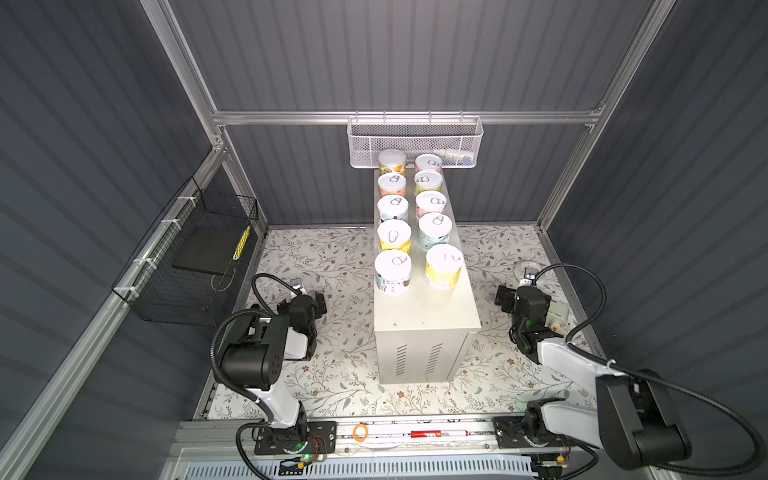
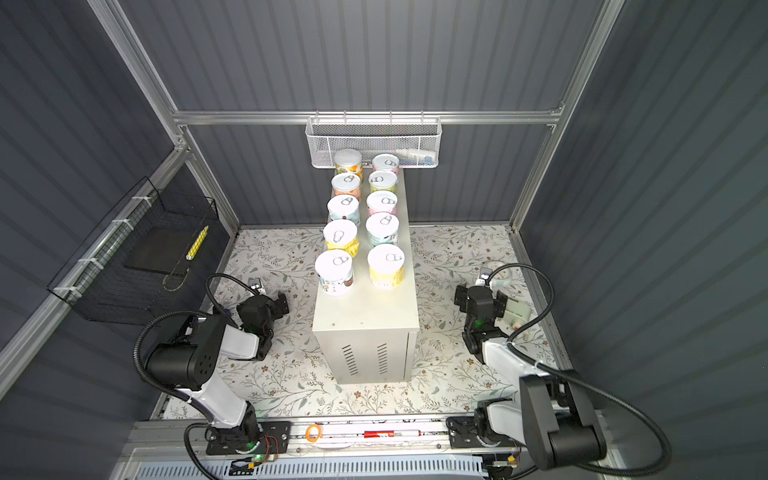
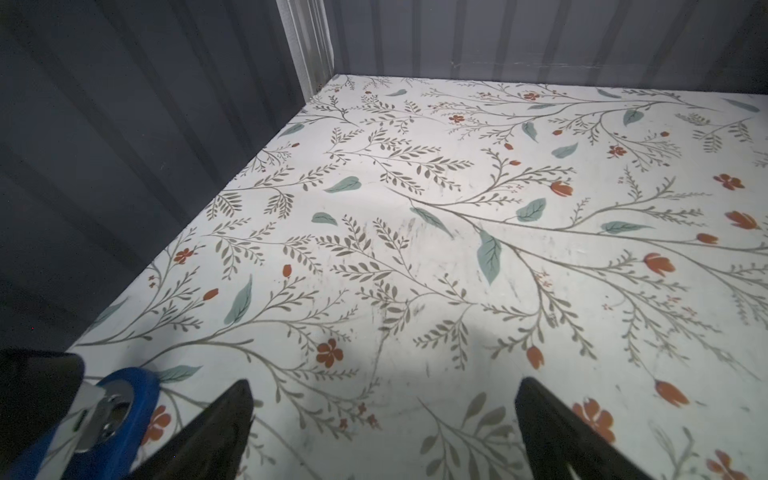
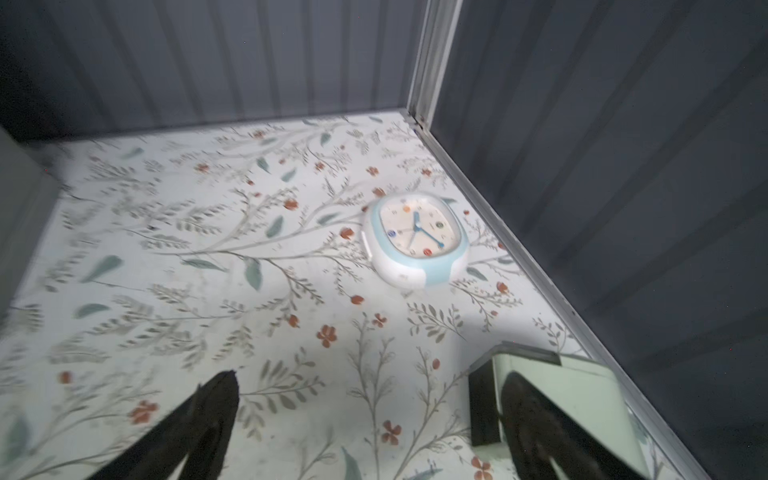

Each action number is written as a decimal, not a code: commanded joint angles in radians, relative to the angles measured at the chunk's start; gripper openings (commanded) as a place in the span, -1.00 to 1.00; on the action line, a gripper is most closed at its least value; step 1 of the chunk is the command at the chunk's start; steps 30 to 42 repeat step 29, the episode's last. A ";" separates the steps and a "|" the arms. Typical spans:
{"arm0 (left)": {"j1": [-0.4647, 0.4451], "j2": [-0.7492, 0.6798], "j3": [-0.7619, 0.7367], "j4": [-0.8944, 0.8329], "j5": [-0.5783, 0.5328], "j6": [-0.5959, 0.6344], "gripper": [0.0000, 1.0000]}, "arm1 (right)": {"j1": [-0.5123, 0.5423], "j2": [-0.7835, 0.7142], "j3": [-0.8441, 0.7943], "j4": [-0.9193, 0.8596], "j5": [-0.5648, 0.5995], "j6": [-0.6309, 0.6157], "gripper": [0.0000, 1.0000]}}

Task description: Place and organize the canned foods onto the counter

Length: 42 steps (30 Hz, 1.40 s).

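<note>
The canned foods (image 1: 393, 235) stood upright on the counter (image 1: 424, 316) in two rows of five, filling the far stretch of its long top while the near end by the vent slots lay bare. The farthest cans sat just under the white mesh basket (image 1: 415, 141) on the back wall.

Both hands were down near the floral mat (image 1: 340, 266), one on each side of the counter and well apart from the cans. The left hand (image 1: 302, 300) was spread wide and held nothing; the right hand (image 1: 524, 297) was likewise spread and empty. The counter's tall body stood between the two hands. A black wire basket (image 1: 191, 257) hung on the left wall.

The left wrist view showed the left hand (image 3: 384, 388) over bare mat, with a blue stapler (image 3: 120, 399) lying just beside one finger. The right wrist view, somewhat blurred, showed the right hand (image 4: 370, 380) above the mat, a white and pale blue clock (image 4: 417, 239) lying face up near the corner, and a pale green box (image 4: 582, 386) behind one finger; contact there could not be told. In both top views the clock (image 2: 500, 276) was partly hidden behind the arm.
</note>
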 commanded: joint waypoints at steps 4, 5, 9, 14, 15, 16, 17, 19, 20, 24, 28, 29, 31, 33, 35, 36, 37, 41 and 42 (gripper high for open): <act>0.000 0.019 0.049 -0.007 0.010 0.020 0.99 | -0.081 0.189 -0.134 0.613 -0.190 -0.042 0.98; -0.007 0.011 0.063 -0.061 0.002 0.016 0.99 | -0.085 0.146 -0.115 0.504 -0.193 -0.024 0.98; -0.009 0.017 0.059 -0.039 -0.002 0.021 0.99 | -0.113 0.153 -0.061 0.413 -0.214 0.007 0.98; -0.009 0.017 0.060 -0.044 -0.002 0.021 0.99 | -0.114 0.152 -0.070 0.428 -0.217 0.004 0.98; -0.009 0.016 0.060 -0.044 -0.003 0.021 0.99 | -0.114 0.149 -0.067 0.418 -0.217 0.005 0.98; -0.009 0.016 0.059 -0.044 -0.003 0.021 0.99 | -0.114 0.155 -0.071 0.438 -0.217 0.003 0.98; -0.009 0.015 0.060 -0.044 -0.003 0.021 0.99 | -0.114 0.160 -0.074 0.453 -0.216 0.001 0.98; -0.009 0.016 0.060 -0.044 -0.002 0.021 0.99 | -0.114 0.154 -0.068 0.427 -0.217 0.004 0.98; -0.009 0.015 0.060 -0.044 -0.005 0.021 0.99 | -0.114 0.158 -0.067 0.429 -0.219 0.003 0.98; -0.011 0.016 0.060 -0.044 -0.007 0.022 0.99 | -0.130 0.162 -0.044 0.386 -0.253 0.014 0.98; -0.013 0.016 0.060 -0.044 -0.009 0.022 0.99 | -0.130 0.164 -0.043 0.388 -0.253 0.015 0.98; -0.013 0.017 0.060 -0.044 -0.009 0.022 0.99 | -0.130 0.164 -0.045 0.392 -0.254 0.015 0.98; -0.013 0.017 0.060 -0.044 -0.009 0.022 0.99 | -0.130 0.164 -0.045 0.392 -0.254 0.015 0.98; -0.013 0.017 0.060 -0.044 -0.009 0.022 0.99 | -0.130 0.164 -0.045 0.392 -0.254 0.015 0.98; -0.013 0.017 0.060 -0.044 -0.009 0.022 0.99 | -0.130 0.164 -0.045 0.392 -0.254 0.015 0.98; -0.013 0.017 0.060 -0.044 -0.009 0.022 0.99 | -0.130 0.164 -0.045 0.392 -0.254 0.015 0.98; -0.013 0.017 0.060 -0.044 -0.009 0.022 0.99 | -0.130 0.164 -0.045 0.392 -0.254 0.015 0.98; -0.013 0.017 0.060 -0.044 -0.009 0.022 0.99 | -0.130 0.164 -0.045 0.392 -0.254 0.015 0.98; -0.013 0.017 0.060 -0.044 -0.009 0.022 0.99 | -0.130 0.164 -0.045 0.392 -0.254 0.015 0.98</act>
